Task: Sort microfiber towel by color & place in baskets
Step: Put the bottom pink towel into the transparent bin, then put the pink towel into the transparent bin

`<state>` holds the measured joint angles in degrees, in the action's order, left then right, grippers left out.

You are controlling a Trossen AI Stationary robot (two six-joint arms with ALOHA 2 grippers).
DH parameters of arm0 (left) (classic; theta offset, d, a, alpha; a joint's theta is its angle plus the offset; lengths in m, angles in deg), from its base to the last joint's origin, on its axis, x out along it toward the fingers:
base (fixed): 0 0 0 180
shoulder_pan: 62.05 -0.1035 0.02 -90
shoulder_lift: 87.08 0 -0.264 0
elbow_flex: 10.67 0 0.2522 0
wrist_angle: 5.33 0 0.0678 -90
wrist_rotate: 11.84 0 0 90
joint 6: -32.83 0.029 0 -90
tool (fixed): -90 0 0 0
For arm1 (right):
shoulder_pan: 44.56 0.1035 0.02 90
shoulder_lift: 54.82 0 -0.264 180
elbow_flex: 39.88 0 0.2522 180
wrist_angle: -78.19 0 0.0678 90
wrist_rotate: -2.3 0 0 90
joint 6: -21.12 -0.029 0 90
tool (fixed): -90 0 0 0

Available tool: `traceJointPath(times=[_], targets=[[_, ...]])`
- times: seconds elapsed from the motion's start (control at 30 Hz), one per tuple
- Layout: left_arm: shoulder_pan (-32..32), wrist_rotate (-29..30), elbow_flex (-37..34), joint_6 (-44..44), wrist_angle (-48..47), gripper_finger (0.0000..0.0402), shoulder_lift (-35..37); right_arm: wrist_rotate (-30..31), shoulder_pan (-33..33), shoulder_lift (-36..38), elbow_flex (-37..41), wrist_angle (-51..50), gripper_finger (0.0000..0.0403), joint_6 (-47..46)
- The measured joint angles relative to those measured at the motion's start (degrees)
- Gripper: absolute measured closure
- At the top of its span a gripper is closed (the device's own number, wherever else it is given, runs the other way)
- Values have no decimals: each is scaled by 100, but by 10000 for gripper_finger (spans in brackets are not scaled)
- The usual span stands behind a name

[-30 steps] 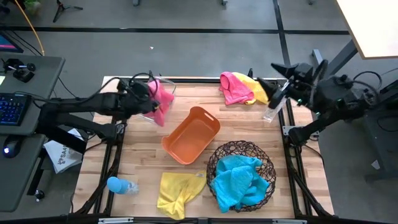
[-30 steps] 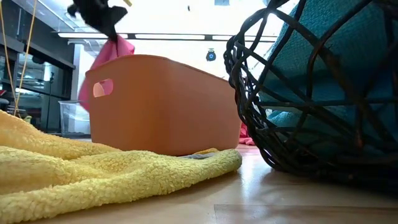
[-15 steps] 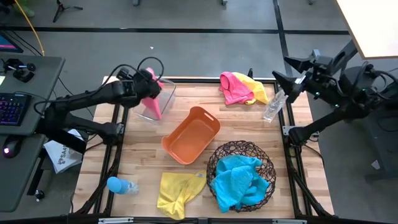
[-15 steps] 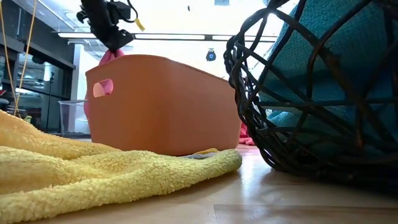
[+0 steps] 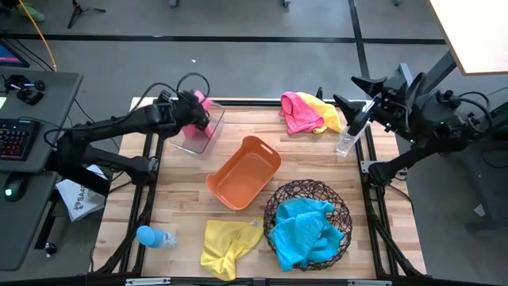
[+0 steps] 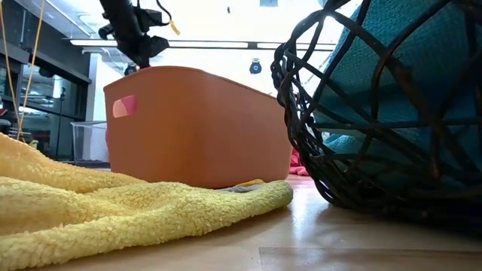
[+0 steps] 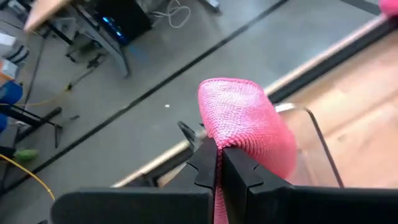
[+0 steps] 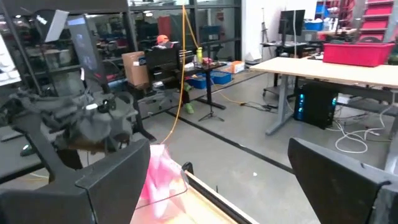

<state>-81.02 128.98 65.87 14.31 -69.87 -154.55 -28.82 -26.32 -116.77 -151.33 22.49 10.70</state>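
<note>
My left gripper (image 5: 193, 110) is shut on a pink towel (image 7: 244, 123) over the far corner of the clear bin (image 5: 198, 133) at the table's far left. My right gripper (image 5: 355, 102) is open and empty above the table's far right corner, beside a pink towel (image 5: 298, 111) and a yellow towel (image 5: 329, 113) that lie bunched together. The orange tub (image 5: 244, 172) stands mid-table. Sky blue towels (image 5: 303, 230) lie in the wire basket (image 5: 343, 208). Another yellow towel (image 5: 225, 246) lies at the near edge. My left gripper pinches a bunched fold of the pink towel (image 7: 217, 134) between its two fingers. The cloth bulges out past the fingertips, above the bin's rim (image 7: 297, 111). In the low view pink cloth (image 6: 124, 105) shows below the gripper, behind the orange tub.
A clear bottle (image 5: 347, 137) lies by the right edge, close under my right arm. A blue-capped bottle (image 5: 155, 237) lies at the near left. The yellow towel (image 6: 113, 211) fills the low view's foreground in front of the tub (image 6: 199, 124).
My left gripper has gone toward the table's far left corner and down, still shut on the pink towel. The towel hung beside the bin toward the tub; now it has sunk over the bin, with only a small bunch showing at the fingers.
</note>
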Motion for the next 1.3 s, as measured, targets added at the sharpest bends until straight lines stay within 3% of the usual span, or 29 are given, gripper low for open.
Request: traceJointPath(times=[0.23,0.4,0.6,0.73,0.83,1.03,1.2,1.3], targets=[[413,-210,-1253,-909,132,401,396,76,0,11,0,0,25,-268],[306,-805,-1697,-346,600,388,558,133,-4,-18,0,0,25,-332],[-121,-1386,-1842,-384,836,323,676,96,-230,-139,0,-27,25,-494],[-329,-2489,-1786,-19,861,269,847,20,-425,-325,2,-136,25,-499],[-376,-3300,-1650,66,789,233,1035,-306,-594,-454,4,-154,25,-621],[-350,-4095,-1139,-360,699,183,1636,-998,-1118,-918,4,-264,25,-1615],[-169,-4056,-770,-522,973,174,2278,-2247,-1884,-1646,4,-274,25,-2434],[-103,-3822,-762,-438,1282,174,2588,-2627,-2348,-2207,4,-505,25,-2430]])
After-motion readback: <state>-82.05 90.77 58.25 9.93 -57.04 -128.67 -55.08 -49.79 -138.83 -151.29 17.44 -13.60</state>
